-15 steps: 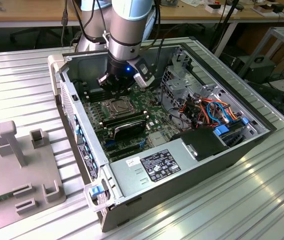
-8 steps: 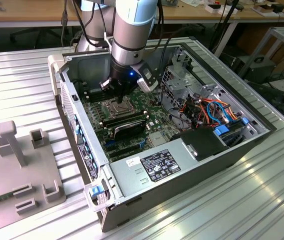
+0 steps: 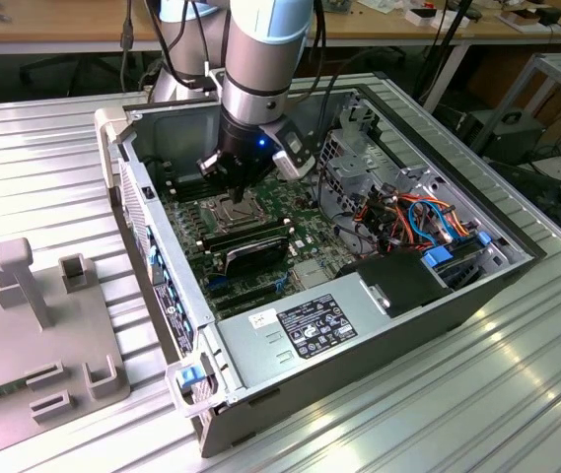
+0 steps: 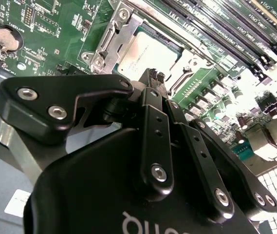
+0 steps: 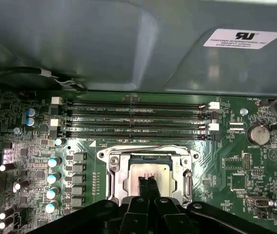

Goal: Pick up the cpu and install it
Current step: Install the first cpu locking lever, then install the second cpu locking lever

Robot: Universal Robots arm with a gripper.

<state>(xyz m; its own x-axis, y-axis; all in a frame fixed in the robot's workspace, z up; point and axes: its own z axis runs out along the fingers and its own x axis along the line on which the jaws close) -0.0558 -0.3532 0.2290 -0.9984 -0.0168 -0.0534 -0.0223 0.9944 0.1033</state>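
Reaching down into an open computer case (image 3: 359, 296) that lies on its side on a ribbed metal desk (image 3: 43, 148), the arm (image 3: 260, 59) holds its pincer (image 3: 223, 175) low over the green motherboard (image 3: 250, 232) in the exterior view. The pincer hangs just above the socket (image 3: 229, 209) with its metal frame, near the wall of the case toward the exterior view's left. A grey power supply (image 3: 310, 330) with a label fills the near end of the case, and a bundle of orange and blue cables (image 3: 418, 222) lies toward the exterior view's right. A grey fixture plate (image 3: 34, 345) with upright blocks rests on the desk at the exterior view's left, well apart from the case.

In the second wrist view the black pincer (image 4: 154, 78) has its fingertips pressed together, with nothing between them. They stand at the edge of the cpu (image 4: 145, 53), whose silver-grey face lies flat in the socket (image 4: 110, 41), the hinged metal frame around it. A round coin battery (image 4: 6, 39) sits on the board well apart from the socket.

In the first wrist view the closed fingertips (image 5: 143, 184) reach over the cpu (image 5: 148, 171), which sits square inside the socket frame (image 5: 114, 168). Whether the tips touch the metal face I cannot tell. Long memory slots (image 5: 133, 119) run side by side just beyond the socket, and a row of capacitors (image 5: 53, 178) stands beside it.
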